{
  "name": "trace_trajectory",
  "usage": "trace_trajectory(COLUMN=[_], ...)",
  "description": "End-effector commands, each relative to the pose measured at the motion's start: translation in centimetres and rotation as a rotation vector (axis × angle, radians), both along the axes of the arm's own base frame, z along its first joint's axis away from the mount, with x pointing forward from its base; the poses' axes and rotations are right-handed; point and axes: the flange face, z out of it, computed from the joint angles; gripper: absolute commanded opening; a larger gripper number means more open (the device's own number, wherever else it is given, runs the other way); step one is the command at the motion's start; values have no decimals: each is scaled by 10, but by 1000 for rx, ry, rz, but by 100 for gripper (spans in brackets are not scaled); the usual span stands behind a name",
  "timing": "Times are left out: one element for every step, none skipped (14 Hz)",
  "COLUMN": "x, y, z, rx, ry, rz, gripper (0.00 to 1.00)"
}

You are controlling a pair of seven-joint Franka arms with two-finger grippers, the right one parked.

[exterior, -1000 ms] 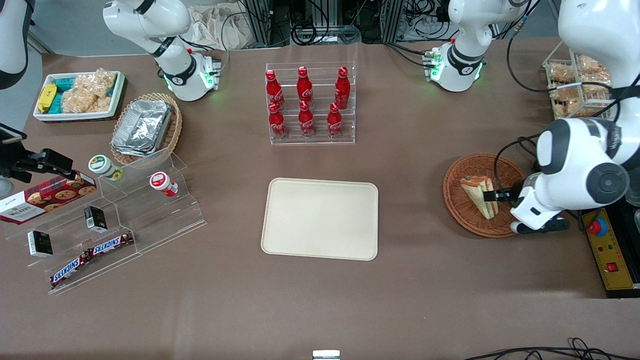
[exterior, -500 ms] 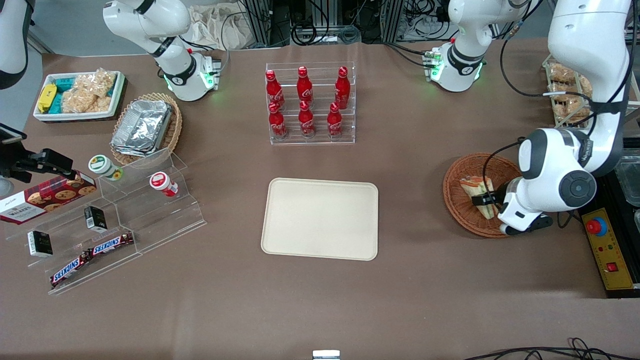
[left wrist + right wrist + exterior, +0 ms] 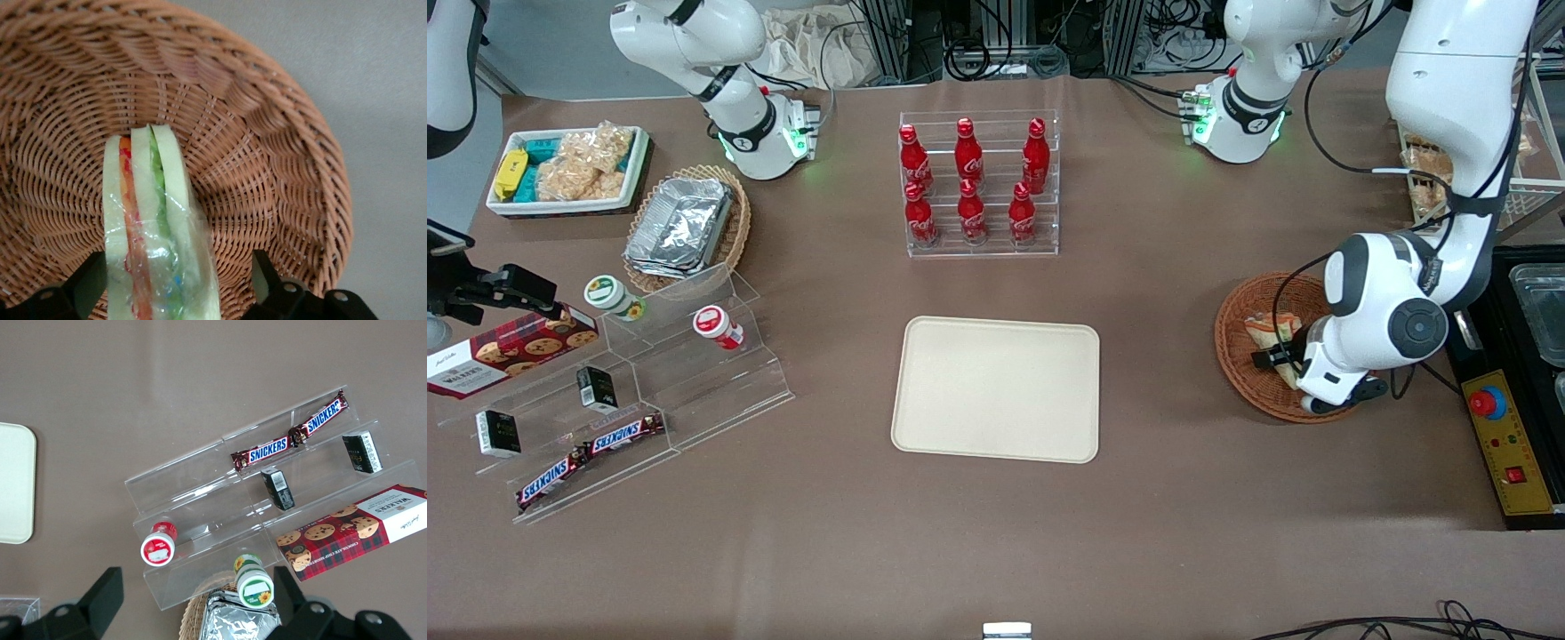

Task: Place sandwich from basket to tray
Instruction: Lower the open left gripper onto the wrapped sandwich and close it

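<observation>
Sandwich (image 3: 155,227), a clear-wrapped wedge of pale bread, stands in the basket (image 3: 280,153) between the gripper (image 3: 175,283) jaws, spread apart.

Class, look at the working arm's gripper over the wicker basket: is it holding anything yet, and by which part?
Nothing is held. The gripper is open, its fingers either side of the sandwich, which lies in the basket.

The sandwich (image 3: 157,233) lies in the basket (image 3: 1240,373), which sits toward the working arm's end of the table from the tray (image 3: 996,388). The gripper (image 3: 1276,356) is low in the basket, one finger (image 3: 90,283) on each side of the sandwich. The bottle rack (image 3: 978,185) stands farther from the front camera than the tray.
</observation>
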Motion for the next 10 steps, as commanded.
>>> trace_trajectory(x=[-3, -4, -3, -4, -3, -3, -1, 4, 13, 23], y=[3, 3, 3, 3, 2, 2, 2, 0, -2, -5], z=[-3, -4, -1, 0, 2, 5, 14, 23, 37, 55], rx=[9, 9, 9, 9, 10, 12, 13, 15, 18, 20], ry=[-9, -6, -6, -2, 6, 15, 12, 14, 30, 45], rz=[12, 11, 8, 5, 3, 3, 3, 0, -1, -1], gripper=[84, 71, 56, 41, 29, 19, 11, 4, 1, 1])
